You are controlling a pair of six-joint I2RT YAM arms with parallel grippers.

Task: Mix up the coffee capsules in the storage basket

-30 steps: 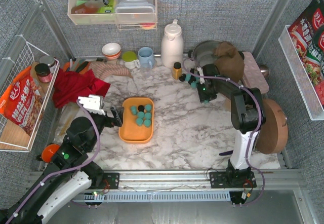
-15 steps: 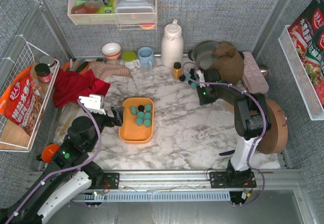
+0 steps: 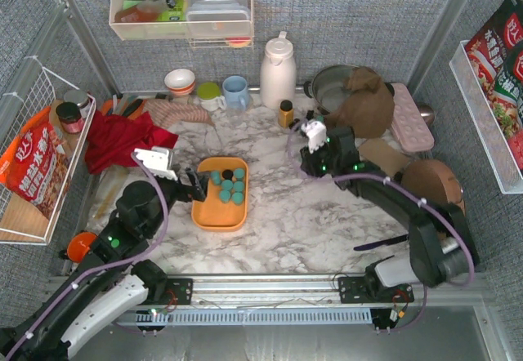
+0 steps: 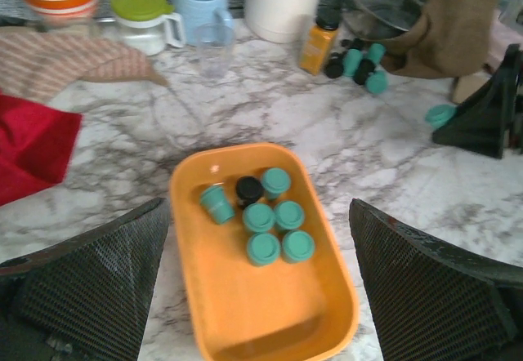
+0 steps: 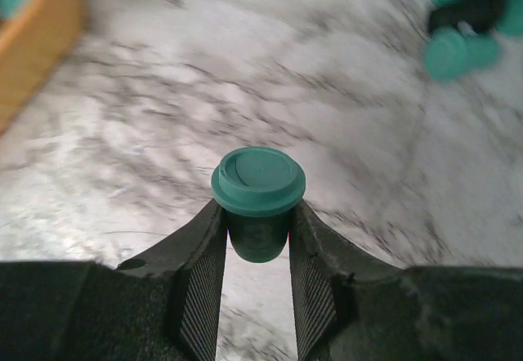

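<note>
The orange storage basket (image 3: 214, 211) lies left of centre on the marble top and also shows in the left wrist view (image 4: 253, 304). Several teal coffee capsules (image 3: 235, 188) and one black capsule (image 4: 249, 189) sit bunched at its far end. My left gripper (image 3: 193, 187) is open and empty, its jaws spread wide over the basket's near left side (image 4: 258, 204). My right gripper (image 3: 306, 163) is shut on a teal capsule (image 5: 258, 188), held upright above bare marble right of the basket. More loose capsules (image 4: 359, 59) lie by the amber bottle.
An amber bottle (image 3: 285, 113), white thermos (image 3: 278, 71), blue mug (image 3: 235, 91) and bowls stand along the back. A red cloth (image 3: 122, 139) lies at the left. A pot under a brown cloth (image 3: 364, 95), a pink tray (image 3: 410, 118) and a round board (image 3: 433, 183) are at the right.
My right arm has swung from the loose capsules by the amber bottle up and left, carrying a teal capsule. My left gripper has edged slightly closer to the basket.
</note>
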